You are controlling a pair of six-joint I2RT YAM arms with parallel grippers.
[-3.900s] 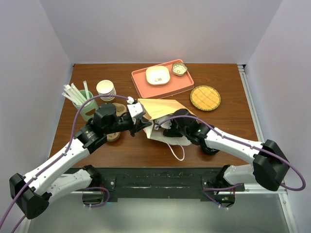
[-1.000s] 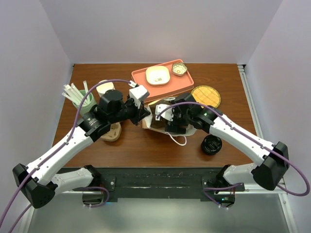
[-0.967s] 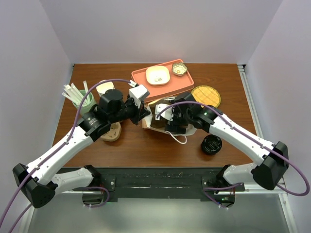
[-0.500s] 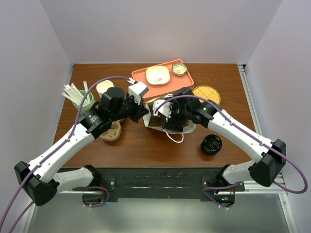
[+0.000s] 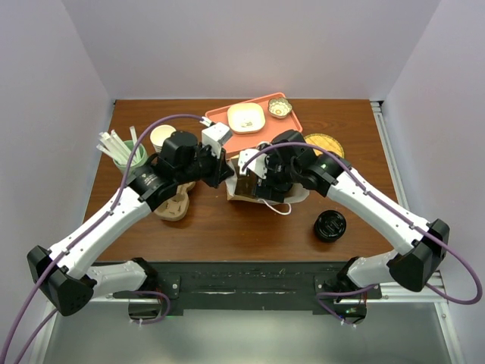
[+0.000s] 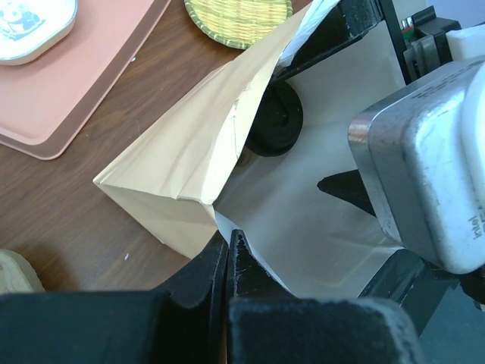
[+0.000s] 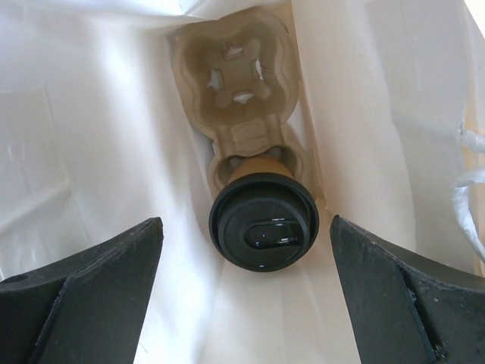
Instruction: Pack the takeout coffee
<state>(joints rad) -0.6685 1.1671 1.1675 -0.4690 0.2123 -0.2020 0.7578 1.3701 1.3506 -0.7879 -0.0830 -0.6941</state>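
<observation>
The left arm [image 5: 106,227] ran from the near left corner up and inward across the surface [image 5: 227,235], its wrist turned toward the middle. The left fingers [image 6: 220,265] were pressed tight together, pinching the left edge of the brown paper bag [image 6: 174,159], whose mouth gaped. The right arm [image 5: 371,208] arched in from the near right corner, its wrist tipped down over the bag's opening. The right fingers [image 7: 91,280] stood spread wide at the white-lined mouth, one to each side of the takeout coffee [image 7: 263,221], clear of it and holding nothing. The coffee sat upright at the bottom of the bag, seated in one socket of a pulp cup carrier [image 7: 235,76].

At the left of the surface a green cup of white straws [image 5: 125,155] stood near a stack of cream paper cups [image 5: 161,136], the left arm partly covering both. A second pulp carrier [image 5: 173,206] lay half under that arm. Behind the bag lay an orange tray [image 5: 273,130] bearing a white dish [image 5: 246,117] and a small bowl [image 5: 280,107]. A woven yellow mat [image 5: 326,142] was partly hidden by the right arm. A squat black round piece [image 5: 330,225] sat apart from the bag, just on the near side of the right forearm.
</observation>
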